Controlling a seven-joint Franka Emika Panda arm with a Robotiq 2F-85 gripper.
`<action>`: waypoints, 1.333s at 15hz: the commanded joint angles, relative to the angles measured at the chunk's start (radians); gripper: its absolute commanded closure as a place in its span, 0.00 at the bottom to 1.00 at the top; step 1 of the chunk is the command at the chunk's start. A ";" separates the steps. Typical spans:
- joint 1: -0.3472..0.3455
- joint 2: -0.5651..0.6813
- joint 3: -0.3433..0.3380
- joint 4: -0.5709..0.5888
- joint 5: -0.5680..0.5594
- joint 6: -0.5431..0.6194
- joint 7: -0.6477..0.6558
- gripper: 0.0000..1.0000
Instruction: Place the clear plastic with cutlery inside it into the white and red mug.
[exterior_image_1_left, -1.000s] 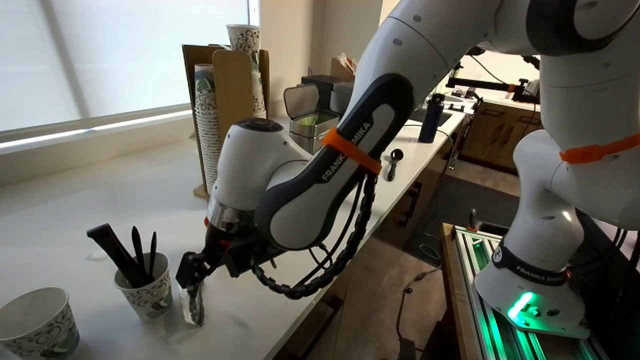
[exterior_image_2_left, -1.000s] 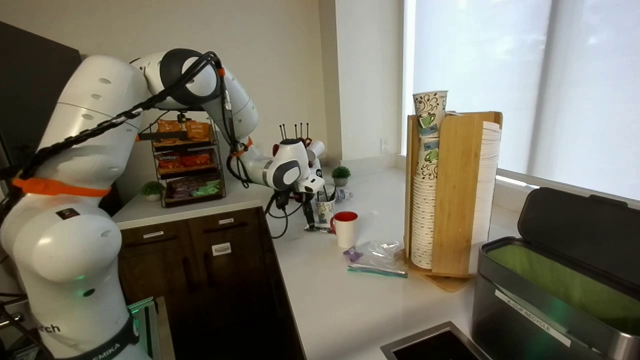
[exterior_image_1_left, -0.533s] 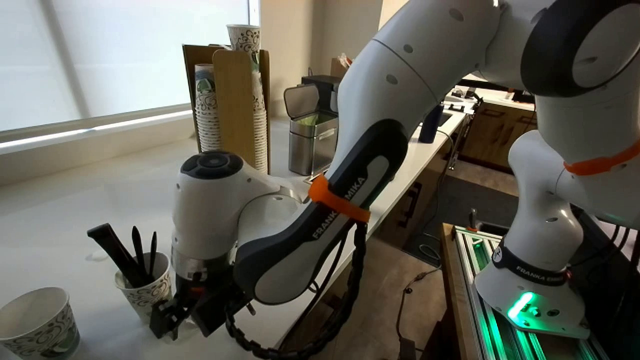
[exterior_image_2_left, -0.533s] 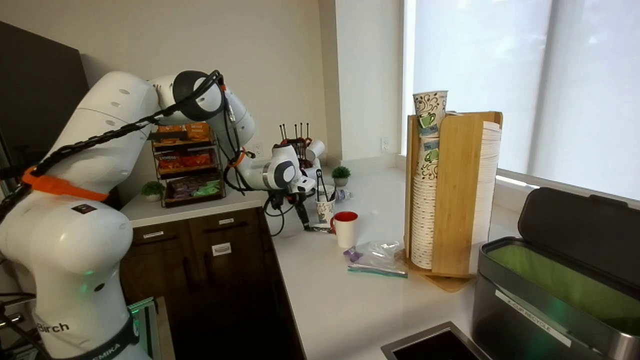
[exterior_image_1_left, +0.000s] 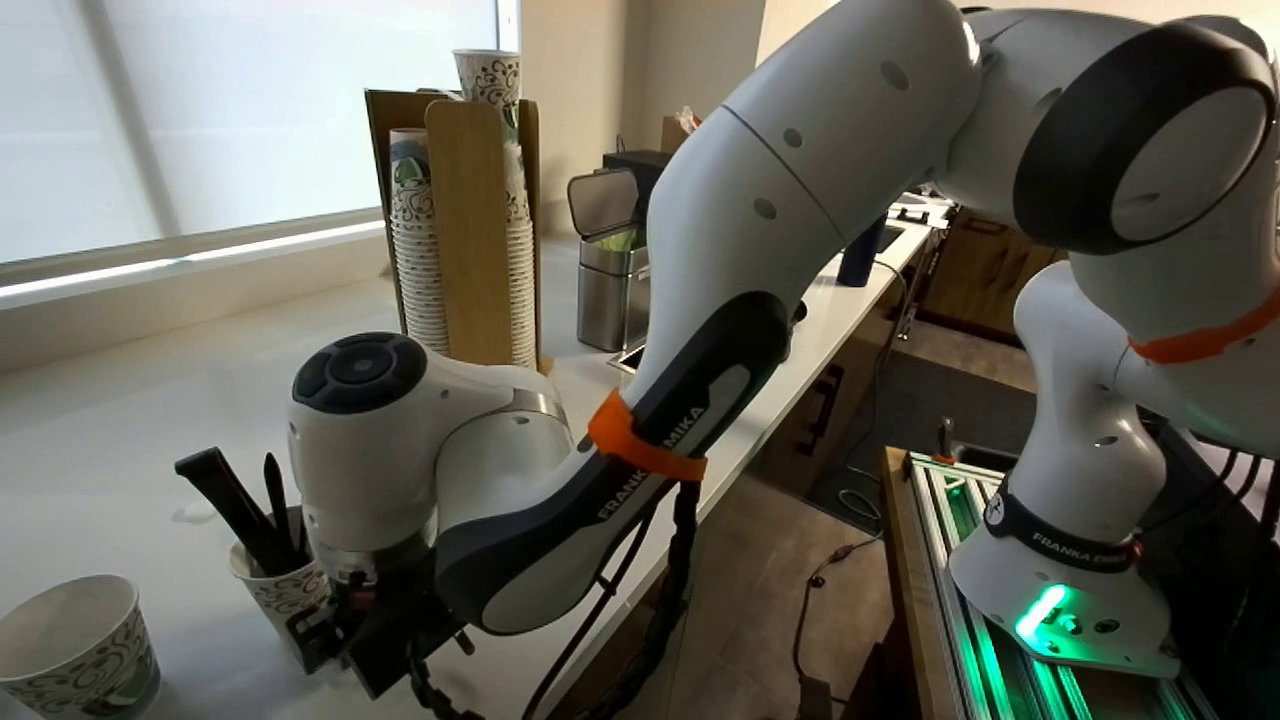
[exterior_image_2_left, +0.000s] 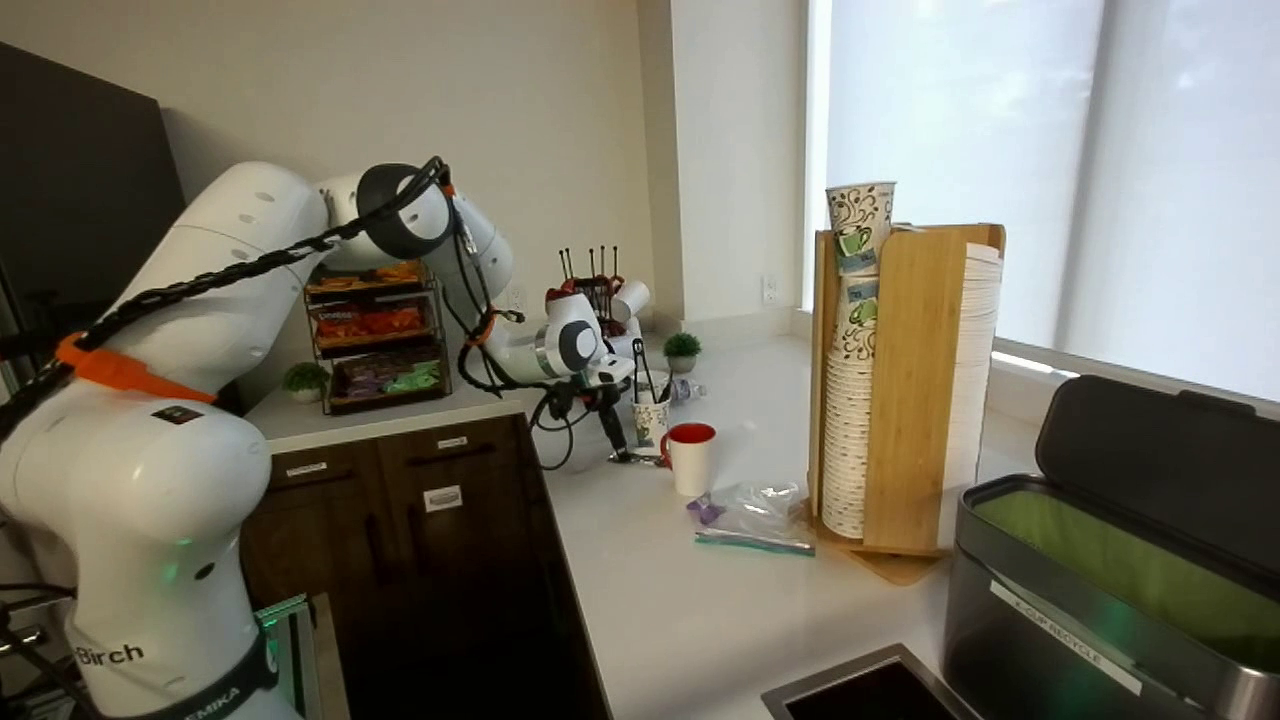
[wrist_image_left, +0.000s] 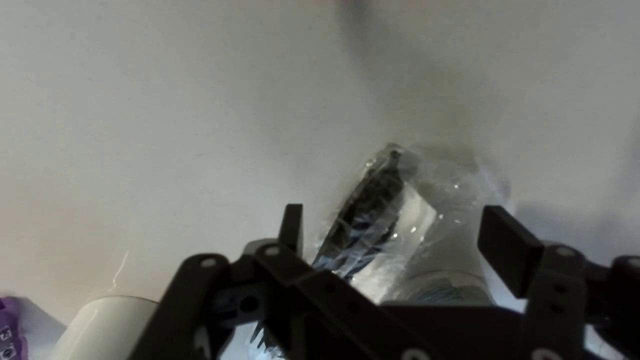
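The clear plastic with cutlery (wrist_image_left: 370, 215) lies on the counter in the wrist view, slanting between the fingers, with dark-looking cutlery and a pale strip inside. My gripper (wrist_image_left: 392, 222) is open, a finger on either side of it; the lower part is hidden behind the finger linkage. In an exterior view the gripper (exterior_image_2_left: 618, 455) is low at the packet (exterior_image_2_left: 645, 461), beside the white and red mug (exterior_image_2_left: 692, 468). The mug is upright, handle toward the packet; its white side (wrist_image_left: 107, 325) shows at the wrist view's lower left. In an exterior view the gripper (exterior_image_1_left: 325, 645) hides the packet.
A patterned cup of black utensils (exterior_image_1_left: 280, 590) stands right beside the gripper. Another patterned cup (exterior_image_1_left: 85, 650) is at the near left. A zip bag (exterior_image_2_left: 760, 510) lies near the mug. A wooden cup holder (exterior_image_2_left: 905, 400) and a bin (exterior_image_2_left: 1090, 580) stand further along the counter.
The arm has swung down and left in an exterior view, close to the utensil cup, and covers the packet that showed there before. The mug and cups have not moved.
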 joint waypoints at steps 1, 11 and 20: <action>0.004 0.047 -0.006 0.066 -0.038 -0.051 0.061 0.42; -0.010 -0.058 0.041 -0.038 -0.029 0.013 0.082 1.00; 0.020 -0.203 -0.047 -0.227 -0.086 0.182 0.337 0.98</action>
